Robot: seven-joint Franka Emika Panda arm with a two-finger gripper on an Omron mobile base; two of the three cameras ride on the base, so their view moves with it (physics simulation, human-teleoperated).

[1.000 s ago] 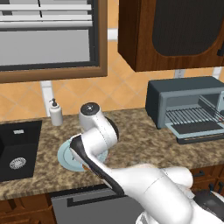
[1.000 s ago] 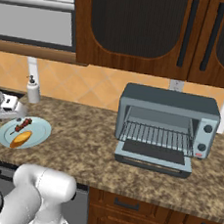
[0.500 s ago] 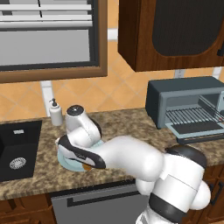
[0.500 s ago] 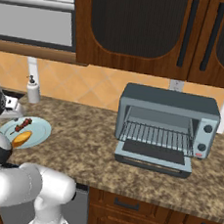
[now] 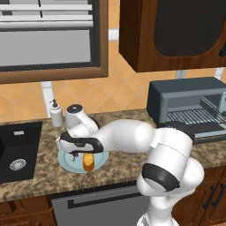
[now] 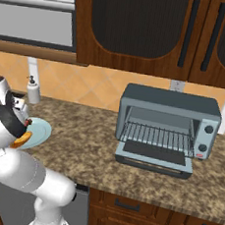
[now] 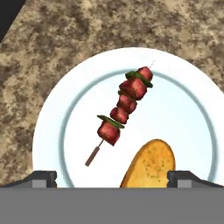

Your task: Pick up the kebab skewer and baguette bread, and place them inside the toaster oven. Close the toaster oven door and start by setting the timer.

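The gripper (image 7: 112,179) hangs above the plate (image 7: 52,131) with jaws spread wide, holding nothing. The kebab skewer (image 7: 124,107) lies diagonally on the plate, just beside the baguette bread (image 7: 151,164). The skewer looks light, thin and stiff — it should be grasped across the meat chunks, not the bare stick.

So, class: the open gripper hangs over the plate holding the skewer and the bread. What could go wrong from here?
1. The kebab skewer is thin and lies diagonally, so the open gripper may close beside it.
2. The baguette bread lies close to it on the plate and may get knocked.
3. The toaster oven stands far along the counter, so the skewer could slip on the way.
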